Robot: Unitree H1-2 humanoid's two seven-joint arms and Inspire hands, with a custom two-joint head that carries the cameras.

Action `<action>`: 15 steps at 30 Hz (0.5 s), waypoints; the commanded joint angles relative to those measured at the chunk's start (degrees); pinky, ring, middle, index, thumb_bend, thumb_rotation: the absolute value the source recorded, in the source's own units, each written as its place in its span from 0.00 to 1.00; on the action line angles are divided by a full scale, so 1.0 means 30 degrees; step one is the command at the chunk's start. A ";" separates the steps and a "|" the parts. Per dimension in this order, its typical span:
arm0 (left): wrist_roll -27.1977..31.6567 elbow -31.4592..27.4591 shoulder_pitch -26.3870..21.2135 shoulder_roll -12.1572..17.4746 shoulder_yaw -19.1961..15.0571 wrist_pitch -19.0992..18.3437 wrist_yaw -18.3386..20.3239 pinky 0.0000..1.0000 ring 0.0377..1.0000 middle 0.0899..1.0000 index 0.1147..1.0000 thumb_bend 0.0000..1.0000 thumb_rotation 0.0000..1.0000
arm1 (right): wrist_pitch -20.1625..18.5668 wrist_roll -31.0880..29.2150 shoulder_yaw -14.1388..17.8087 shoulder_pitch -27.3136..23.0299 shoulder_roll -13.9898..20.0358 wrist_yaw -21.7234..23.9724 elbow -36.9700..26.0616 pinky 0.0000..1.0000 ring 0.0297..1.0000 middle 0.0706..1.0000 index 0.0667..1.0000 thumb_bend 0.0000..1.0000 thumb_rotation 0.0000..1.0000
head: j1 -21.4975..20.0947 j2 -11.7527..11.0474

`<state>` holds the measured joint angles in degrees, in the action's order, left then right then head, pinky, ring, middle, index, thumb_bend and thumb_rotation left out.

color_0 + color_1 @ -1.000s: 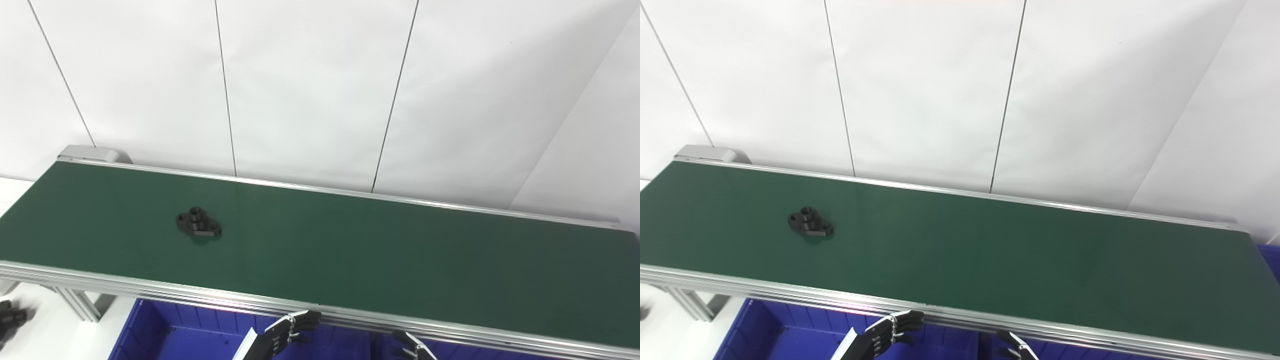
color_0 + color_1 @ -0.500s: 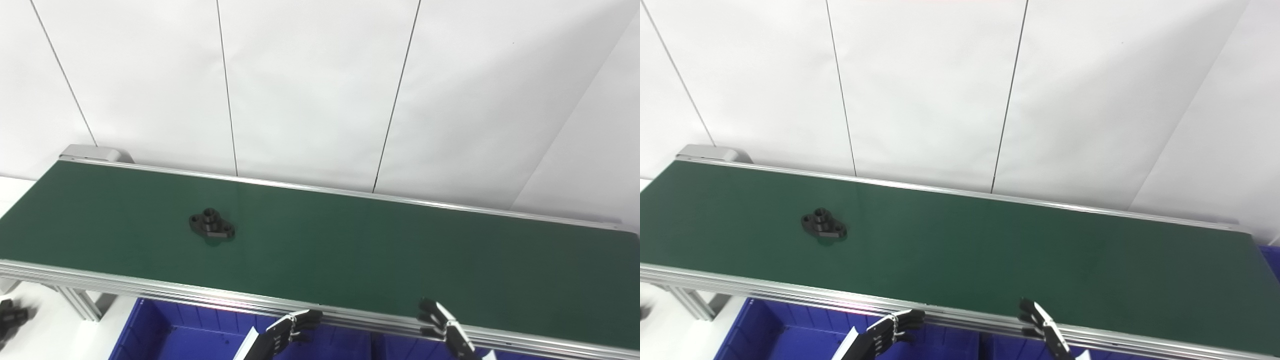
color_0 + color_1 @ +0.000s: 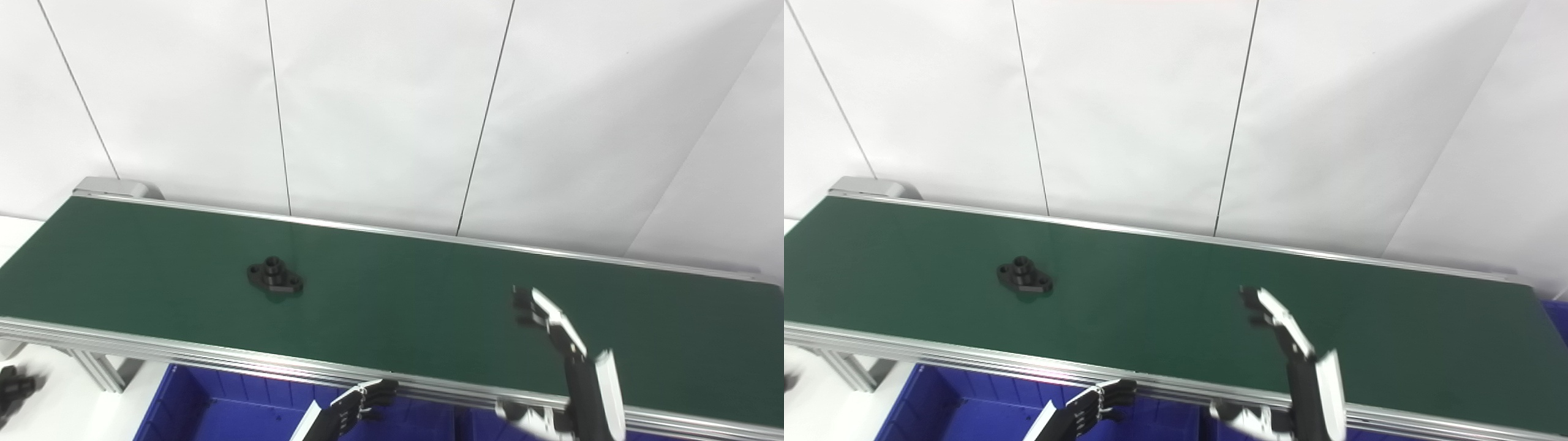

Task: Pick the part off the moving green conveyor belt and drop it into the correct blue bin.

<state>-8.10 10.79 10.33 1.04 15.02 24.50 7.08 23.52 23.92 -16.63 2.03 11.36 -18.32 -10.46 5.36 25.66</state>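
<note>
Part [image 3: 275, 277] flat, long axis along belt [image 3: 392, 306]

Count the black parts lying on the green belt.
1. The black part lies on the belt, left of middle. None looks hidden, unless behind the raised right hand.

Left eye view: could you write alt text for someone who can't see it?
A small black flanged part lies alone on a long green conveyor belt before a white panelled wall. The robot's right hand is raised over the belt, open and well right of the part; the left hand waits low above a blue bin.
</note>
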 commanded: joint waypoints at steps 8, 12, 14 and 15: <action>-0.0303 -0.0847 -0.0172 -0.0225 0.0093 0.0353 -0.0140 0.76 0.81 0.81 0.78 0.85 0.70 | -0.1318 0.0815 0.1882 -0.1738 -0.0966 0.2019 -0.0797 0.72 0.80 0.84 0.82 0.84 0.77 | -0.0123 0.0108; -0.0212 -0.0793 -0.0244 -0.0209 0.0092 0.0345 -0.0039 0.75 0.81 0.81 0.78 0.84 0.70 | -0.2008 0.1741 0.2416 -0.2385 -0.1224 0.2472 -0.0777 0.68 0.78 0.82 0.81 0.83 0.76 | -0.0180 0.0111; -0.0126 -0.0684 -0.0311 -0.0218 0.0080 0.0380 -0.0005 0.74 0.81 0.81 0.78 0.84 0.70 | -0.2839 0.2226 0.2556 -0.2788 -0.1314 0.2969 -0.0873 0.69 0.79 0.82 0.81 0.82 0.76 | -0.0173 0.0084; -0.0165 -0.0617 -0.0353 -0.0225 0.0075 0.0432 -0.0030 0.73 0.80 0.81 0.78 0.84 0.70 | -0.3362 0.2407 0.2592 -0.2994 -0.1374 0.3281 -0.0960 0.69 0.79 0.82 0.81 0.82 0.76 | -0.0201 0.0092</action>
<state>-9.01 9.89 10.29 0.87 15.05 24.45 7.13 15.43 30.28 -9.50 -4.47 7.73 -9.68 -10.75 4.75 25.93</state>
